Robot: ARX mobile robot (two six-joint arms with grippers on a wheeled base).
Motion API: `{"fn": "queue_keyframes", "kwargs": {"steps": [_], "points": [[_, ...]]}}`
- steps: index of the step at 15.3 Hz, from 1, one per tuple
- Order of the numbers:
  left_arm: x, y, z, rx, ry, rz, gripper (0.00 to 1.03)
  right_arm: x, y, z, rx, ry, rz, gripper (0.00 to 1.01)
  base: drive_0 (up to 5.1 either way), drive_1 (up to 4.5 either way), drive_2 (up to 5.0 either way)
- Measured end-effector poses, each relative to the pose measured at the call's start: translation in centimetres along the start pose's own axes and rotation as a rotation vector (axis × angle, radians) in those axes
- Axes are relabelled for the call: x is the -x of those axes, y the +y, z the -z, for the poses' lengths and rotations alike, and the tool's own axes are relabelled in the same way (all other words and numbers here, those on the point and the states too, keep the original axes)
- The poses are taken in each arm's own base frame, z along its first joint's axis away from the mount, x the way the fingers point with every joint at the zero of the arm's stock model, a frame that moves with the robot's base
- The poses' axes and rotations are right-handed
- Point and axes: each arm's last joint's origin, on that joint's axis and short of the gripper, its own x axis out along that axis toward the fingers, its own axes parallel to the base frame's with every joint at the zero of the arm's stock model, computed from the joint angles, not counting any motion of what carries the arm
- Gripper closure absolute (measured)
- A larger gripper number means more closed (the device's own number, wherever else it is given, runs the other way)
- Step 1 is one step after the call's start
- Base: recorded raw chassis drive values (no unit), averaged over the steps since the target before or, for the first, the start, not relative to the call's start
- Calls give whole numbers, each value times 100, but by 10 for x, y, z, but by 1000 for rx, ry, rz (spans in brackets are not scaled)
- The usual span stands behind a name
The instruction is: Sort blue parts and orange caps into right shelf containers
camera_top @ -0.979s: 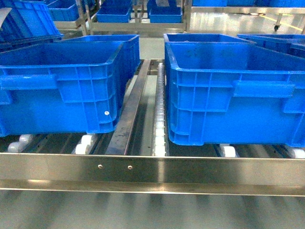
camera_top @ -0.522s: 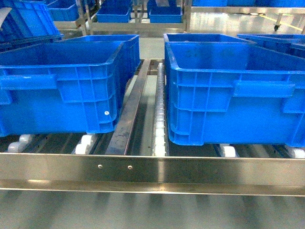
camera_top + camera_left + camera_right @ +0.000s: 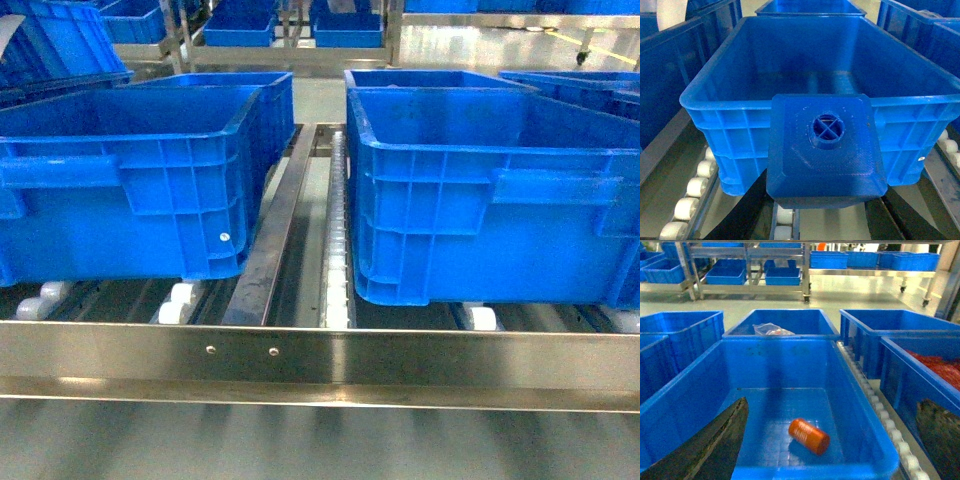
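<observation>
Head view: two crates sit side by side on the rack (image 3: 300, 355), left crate (image 3: 130, 190) and right crate (image 3: 490, 200), with a metal track (image 3: 275, 235) and a line of white rollers (image 3: 335, 260) between them; neither arm shows in this view. Left wrist: the left gripper (image 3: 826, 220) is clamped on a blue part (image 3: 826, 145), dark fingers (image 3: 747, 210) coming up on both sides under it, stud (image 3: 827, 131) facing the camera. The part hangs just in front of the near wall of the left crate (image 3: 730, 110), above the rollers (image 3: 690, 187), not over the crate's opening. Crate floor that shows behind the part looks bare (the part hides the near middle of it). Right wrist: the right gripper (image 3: 832, 450) is spread wide, nothing between the fingers (image 3: 715, 445), one finger at the lower left and the other at the lower right edge of the view. It hangs at the near rim of the right crate (image 3: 685, 395). One orange cap (image 3: 809, 436) lies on its side on that crate's floor, toward the near right, apart from both fingers. Further right another crate (image 3: 920, 375) holds reddish stuff, too blurred to name. Behind the right crate, a crate (image 3: 782, 322) holds a clear bag (image 3: 771, 330).
</observation>
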Motion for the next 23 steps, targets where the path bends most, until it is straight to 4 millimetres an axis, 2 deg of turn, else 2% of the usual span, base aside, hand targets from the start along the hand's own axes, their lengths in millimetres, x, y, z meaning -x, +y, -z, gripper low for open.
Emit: {"fn": "queue_keyframes", "kwargs": {"steps": [1,2,4,8,11,12,13,14,15,16,17,18,20,21,23], "points": [[-13,-5,-12,-78,-99,-131,59,74,-2,25,6,107,-18,3,0,0,0],[-48,-9,-40,-100,-146,-79,59,83,-3,28,27,103,-16,3,0,0,0],[-77,-14,-60,-113,-170,-40,59,83,-3,27,27,96,-16,3,0,0,0],[-104,-19,-74,-103,-163,-8,59,83,-3,27,27,97,-16,3,0,0,0],[-136,-21,-85,-75,-128,-6,59,83,-3,27,27,96,-16,3,0,0,0],[-165,-24,-93,-64,-135,-20,45,83,-3,27,27,97,-16,3,0,0,0],[-174,-23,-98,-59,-154,-41,33,83,-3,27,27,97,-16,3,0,0,0],[-159,-24,-98,-63,-199,-44,20,83,-3,27,27,97,-16,3,0,0,0],[-127,-23,-100,-62,-235,-30,7,83,-3,27,27,97,-16,3,0,0,0],[-86,-22,-104,-58,-301,-10,5,83,-3,27,27,97,-16,3,0,0,0],[-57,-21,-93,-41,-289,-23,5,83,-3,27,27,96,-16,3,0,0,0],[-39,-22,-71,-15,-339,-17,16,85,-7,25,1,13,-47,13,0,0,0],[-20,-28,-9,18,-233,-11,41,108,-16,37,-15,-5,-51,39,0,0,0],[-4,-34,4,29,-236,-8,56,117,-16,44,-16,8,-57,53,0,0,0],[24,-44,8,27,-302,7,81,133,-16,48,-16,0,-62,79,0,0,0]]}}
